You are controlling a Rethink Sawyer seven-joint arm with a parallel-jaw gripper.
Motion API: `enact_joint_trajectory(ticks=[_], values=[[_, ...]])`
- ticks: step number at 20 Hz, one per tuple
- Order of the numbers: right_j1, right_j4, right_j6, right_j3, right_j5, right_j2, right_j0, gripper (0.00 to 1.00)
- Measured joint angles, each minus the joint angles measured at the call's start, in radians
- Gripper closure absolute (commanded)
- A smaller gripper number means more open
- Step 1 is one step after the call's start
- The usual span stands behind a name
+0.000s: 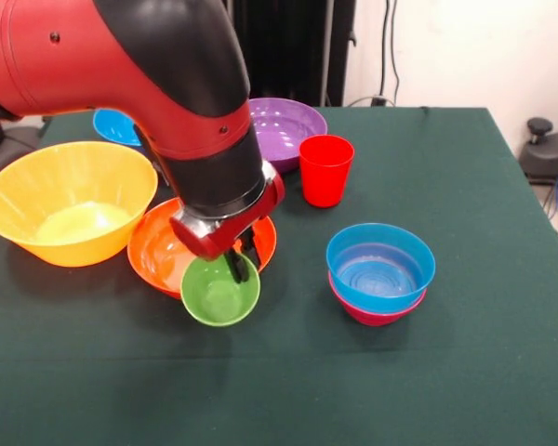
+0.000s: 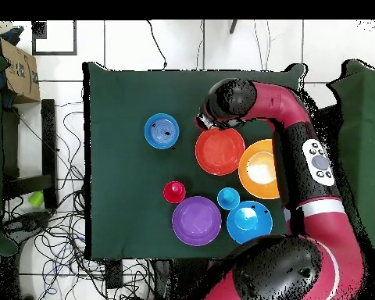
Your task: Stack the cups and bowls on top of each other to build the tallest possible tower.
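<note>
- We see the gripper (image 1: 240, 257) low over the table, its dark fingers (image 1: 234, 268) closed on the far rim of the lime green cup (image 1: 219, 291), one finger inside the wall; the cup tips its round mouth toward the camera.
- The green cup is smooth glossy plastic with no handle, and it overlaps the near edge of the red-orange bowl (image 1: 153, 253) in the front view; we cannot tell if they touch.
- The very large yellow-orange bowl (image 1: 70, 200) sits just beside the red-orange one, deep, round and shiny, with a paler flat bottom.
- The small blue bowl (image 1: 380, 266) is nested in the small magenta bowl (image 1: 377, 310), with only a magenta rim and base showing below it; this pair stands apart from the rest.
- The red cup (image 1: 325, 169) stands upright, a tapered tumbler, just beside the wide shallow purple bowl (image 1: 284, 128).
- Overhead we pick out the large blue bowl (image 2: 249, 222) and the light blue cup (image 2: 228, 198) next to the purple bowl.
- The green tablecloth (image 1: 465, 372) looks matte, like felt.
- The arm (image 1: 121, 65) has a rounded red and black shell.
</note>
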State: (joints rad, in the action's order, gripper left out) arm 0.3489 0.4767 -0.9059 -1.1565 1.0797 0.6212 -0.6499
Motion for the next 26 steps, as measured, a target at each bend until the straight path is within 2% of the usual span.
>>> enact_joint_trajectory(ticks=[5, 13, 14, 18, 21, 26], values=[[0.074, -0.064, -0.054, -0.06, 0.0, -0.021, 0.027, 1.0], [0.228, -0.174, -0.242, -0.125, 0.0, -0.06, 0.116, 1.0], [0.257, -0.195, -0.298, -0.131, -0.001, -0.066, 0.141, 1.0], [0.295, -0.208, -0.413, -0.131, -0.023, -0.083, 0.197, 1.0], [0.301, -0.208, -0.459, -0.131, -0.046, -0.088, 0.221, 1.0], [0.294, -0.208, -0.562, -0.131, -0.156, -0.112, 0.281, 1.0]])
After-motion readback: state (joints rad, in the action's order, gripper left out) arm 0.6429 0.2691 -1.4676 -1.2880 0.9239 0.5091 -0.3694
